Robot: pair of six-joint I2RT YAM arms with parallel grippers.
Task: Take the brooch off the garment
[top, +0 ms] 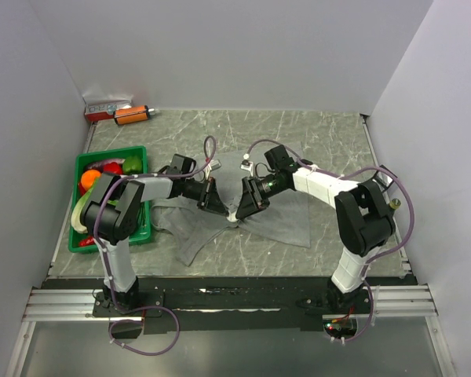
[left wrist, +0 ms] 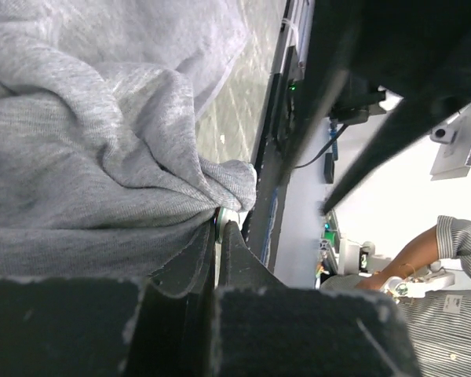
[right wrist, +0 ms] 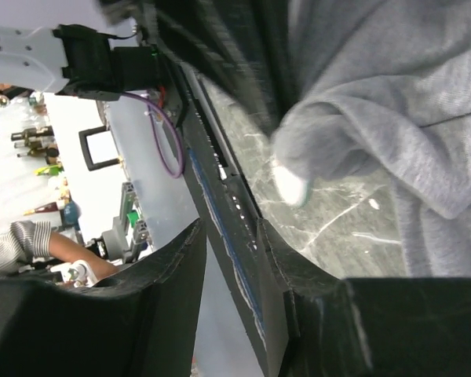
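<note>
Top external view: both arms reach in over the middle of the bench (top: 330, 133), tips almost meeting above the garment (top: 286, 224), which lies rumpled and spread across the marble. The left end effector (left wrist: 220, 228) is clenched. Fabric folds pull tight into its tips, so it grips a pinch of the garment. The brooch (left wrist: 223, 214) sits right at those tips, showing a pale sliver of disc; whether the disc itself is caught in the pinch, I cannot tell.

Over on the right wrist camera, the right end effector (right wrist: 229, 228) is released, fingers parted with a clear gap. And here's the line that matters: the brooch shows as a blurred white spot on the nose of a cloth bunch, ahead of that gap and off toward the finger on the picture's right, near but not touching. Being round, it offers no long axis to line up on.

My read: the left anchors the cloth and the right is the free arm. The right needs to shift across and forward to bracket the disc before closing. The risk is that it grabs cloth along with the disc.
</note>
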